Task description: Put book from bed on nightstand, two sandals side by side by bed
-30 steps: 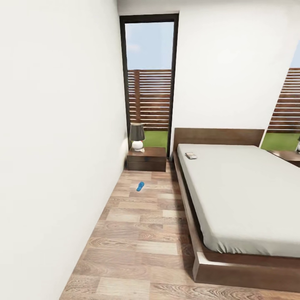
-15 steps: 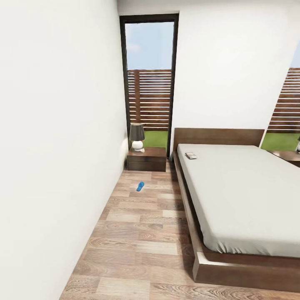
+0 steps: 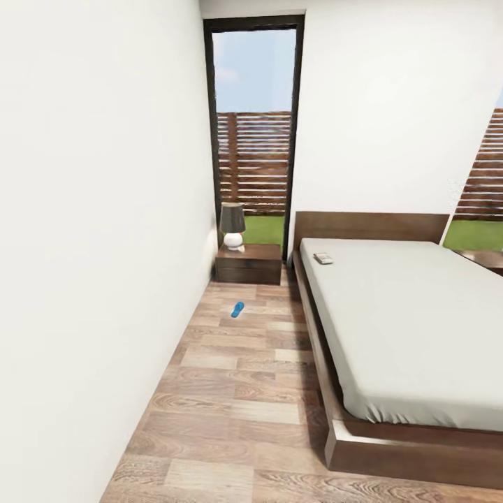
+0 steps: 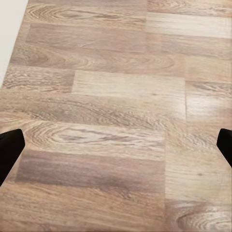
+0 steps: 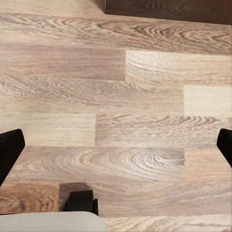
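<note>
The bed (image 3: 391,328) with its pale mattress fills the right of the head view. The book (image 3: 323,258) lies on the mattress near the headboard, at the corner closest to the window. One blue sandal (image 3: 237,309) lies on the wood floor between the wall and the bed, just in front of the nightstand (image 3: 249,263). The other sandal is out of view. My left gripper (image 4: 116,150) and right gripper (image 5: 116,150) each hang open over bare floor planks, black fingertips (image 4: 9,147) far apart, holding nothing.
A lamp (image 3: 232,225) stands on the nightstand below the tall window (image 3: 254,133). A white wall (image 3: 98,244) runs along the left. A second nightstand's corner (image 3: 485,258) peeks out at the right edge. The bed frame's dark edge (image 5: 164,8) and my base (image 5: 79,203) show in the right wrist view.
The whole head view has shifted slightly, so the camera has moved. The book, sandal and furniture lie where they were.
</note>
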You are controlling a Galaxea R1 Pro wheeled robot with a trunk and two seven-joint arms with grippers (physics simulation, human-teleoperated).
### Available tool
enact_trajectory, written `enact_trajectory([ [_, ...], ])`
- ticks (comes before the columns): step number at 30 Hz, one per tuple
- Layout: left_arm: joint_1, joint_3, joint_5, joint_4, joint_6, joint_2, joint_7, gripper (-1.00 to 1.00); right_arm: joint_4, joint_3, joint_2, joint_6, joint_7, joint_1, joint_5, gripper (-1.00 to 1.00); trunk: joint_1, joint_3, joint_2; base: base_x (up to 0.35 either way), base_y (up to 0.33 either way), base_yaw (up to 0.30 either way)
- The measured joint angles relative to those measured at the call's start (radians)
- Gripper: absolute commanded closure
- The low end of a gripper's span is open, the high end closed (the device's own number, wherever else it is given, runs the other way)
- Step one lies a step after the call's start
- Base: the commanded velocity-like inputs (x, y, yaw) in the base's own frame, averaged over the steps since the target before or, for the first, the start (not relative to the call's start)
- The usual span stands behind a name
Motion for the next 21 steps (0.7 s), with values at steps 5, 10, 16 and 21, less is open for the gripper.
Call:
enact_trajectory([
  [5, 0.000, 0.000, 0.000, 0.000, 0.000, 0.000, 0.000, -1.00, 0.000, 0.000, 0.000, 0.000, 0.000, 0.000, 0.000, -1.00, 0.000, -0.008, 0.000, 0.000, 0.000, 0.070],
  [10, 0.000, 0.000, 0.000, 0.000, 0.000, 0.000, 0.000, -1.00, 0.000, 0.000, 0.000, 0.000, 0.000, 0.000, 0.000, -1.00, 0.000, -0.015, 0.000, 0.000, 0.000, 0.060],
  [16, 0.000, 0.000, 0.000, 0.000, 0.000, 0.000, 0.000, -1.00, 0.000, 0.000, 0.000, 0.000, 0.000, 0.000, 0.000, -1.00, 0.000, -0.018, 0.000, 0.000, 0.000, 0.011],
  [21, 0.000, 0.000, 0.000, 0.000, 0.000, 0.000, 0.000, -1.00, 0.000, 0.000, 0.000, 0.000, 0.000, 0.000, 0.000, -1.00, 0.000, -0.018, 0.000, 0.076, 0.000, 0.001],
])
